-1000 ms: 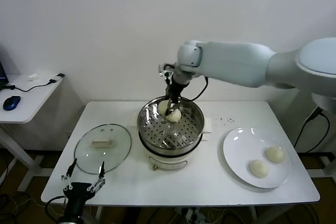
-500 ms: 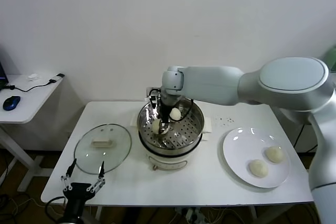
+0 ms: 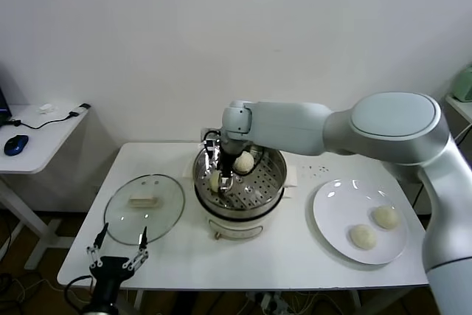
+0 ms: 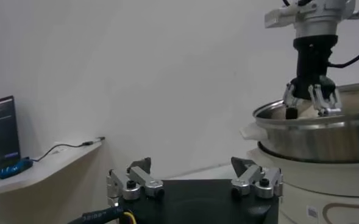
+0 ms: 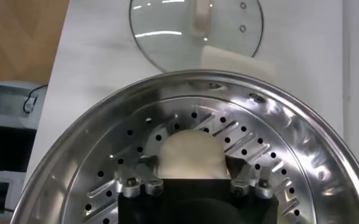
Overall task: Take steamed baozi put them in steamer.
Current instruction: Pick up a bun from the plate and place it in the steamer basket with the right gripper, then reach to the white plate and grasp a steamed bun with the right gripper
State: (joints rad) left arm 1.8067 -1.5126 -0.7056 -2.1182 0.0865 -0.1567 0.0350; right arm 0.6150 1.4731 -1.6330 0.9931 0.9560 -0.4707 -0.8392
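The steamer is a shiny steel pot with a perforated floor, standing mid-table. My right gripper reaches down into its left side and is open. A pale baozi lies between its spread fingers on the floor. In the right wrist view that baozi rests on the steamer floor between the wide jaws of the right gripper. Another baozi lies at the steamer's back. Two more baozi sit on the white plate. My left gripper hangs open at the table's front left.
A glass lid with a white handle lies flat to the left of the steamer, also seen in the right wrist view. A side desk with a blue mouse stands at far left.
My right gripper carried a baozi from above the steamer's back rim down to its left floor, then opened its fingers around it. The left arm has not moved.
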